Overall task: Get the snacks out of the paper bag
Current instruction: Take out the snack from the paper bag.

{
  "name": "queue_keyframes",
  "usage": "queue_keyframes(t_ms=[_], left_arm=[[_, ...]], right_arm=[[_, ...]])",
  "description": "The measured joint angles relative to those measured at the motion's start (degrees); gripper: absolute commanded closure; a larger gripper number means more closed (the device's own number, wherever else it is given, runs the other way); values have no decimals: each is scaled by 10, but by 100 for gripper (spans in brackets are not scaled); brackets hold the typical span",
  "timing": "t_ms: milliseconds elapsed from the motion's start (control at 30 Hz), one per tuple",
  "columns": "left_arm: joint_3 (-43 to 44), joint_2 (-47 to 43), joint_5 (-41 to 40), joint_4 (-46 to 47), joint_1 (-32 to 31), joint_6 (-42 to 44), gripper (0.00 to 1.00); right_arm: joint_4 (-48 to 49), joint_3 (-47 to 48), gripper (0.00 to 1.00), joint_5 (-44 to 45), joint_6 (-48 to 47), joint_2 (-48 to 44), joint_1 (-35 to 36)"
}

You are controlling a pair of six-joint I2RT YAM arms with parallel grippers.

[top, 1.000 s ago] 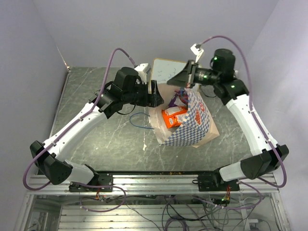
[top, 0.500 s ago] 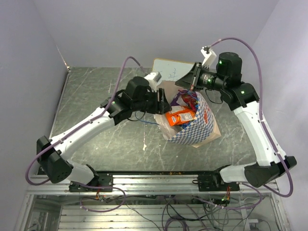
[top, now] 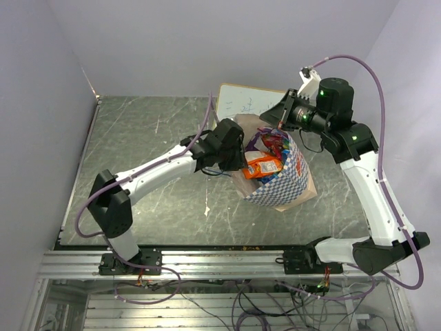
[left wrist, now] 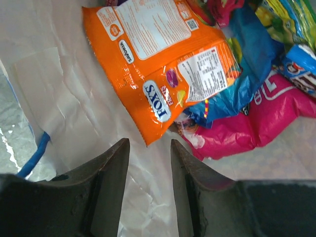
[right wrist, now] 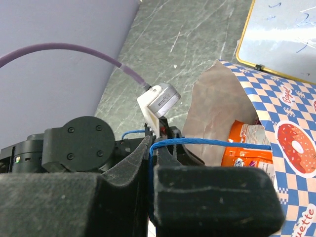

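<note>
The paper bag [top: 275,181] stood on the table [top: 138,138] just in front of the white signboard [top: 238,102], its mouth turned up and toward the left arm, with the snacks heaped inside. The right gripper [right wrist: 150,150] was pinched together on the blue cord handle [right wrist: 207,143]; the cord ran taut from its jaws and held that side of the mouth up. The left gripper [left wrist: 148,148] hung inside the mouth over the cream inner wall, jaws apart with nothing between them. The lower corner of the orange packet [left wrist: 148,64] lay just beyond the tips, not touching. A blue packet [left wrist: 247,64] and a pink packet [left wrist: 266,118] sat behind and partly under it. The step in hand looked like the grasp on the orange packet, the topmost and nearest. To do it well, the left arm would need to go forward until that corner passed well between the fingers. A shallow bite on shiny film would likely slip. The jaws ought to meet on the packet alone, clear of the paper beneath it, or the bag wall would be pinched and dragged along. The lift should then go up and out over the near rim, with the right arm holding the cord taut so the mouth neither sagged nor followed.
</note>
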Motion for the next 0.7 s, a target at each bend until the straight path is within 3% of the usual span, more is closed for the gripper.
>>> queue_keyframes(t_ms=[333, 700], left_arm=[[58, 72, -14, -74, -1, -94, 42], [105, 137, -9, -76, -1, -118, 43]], right_arm=[[36, -52, 100, 5, 3, -33, 0], [88, -104, 100, 1, 21, -62, 0]])
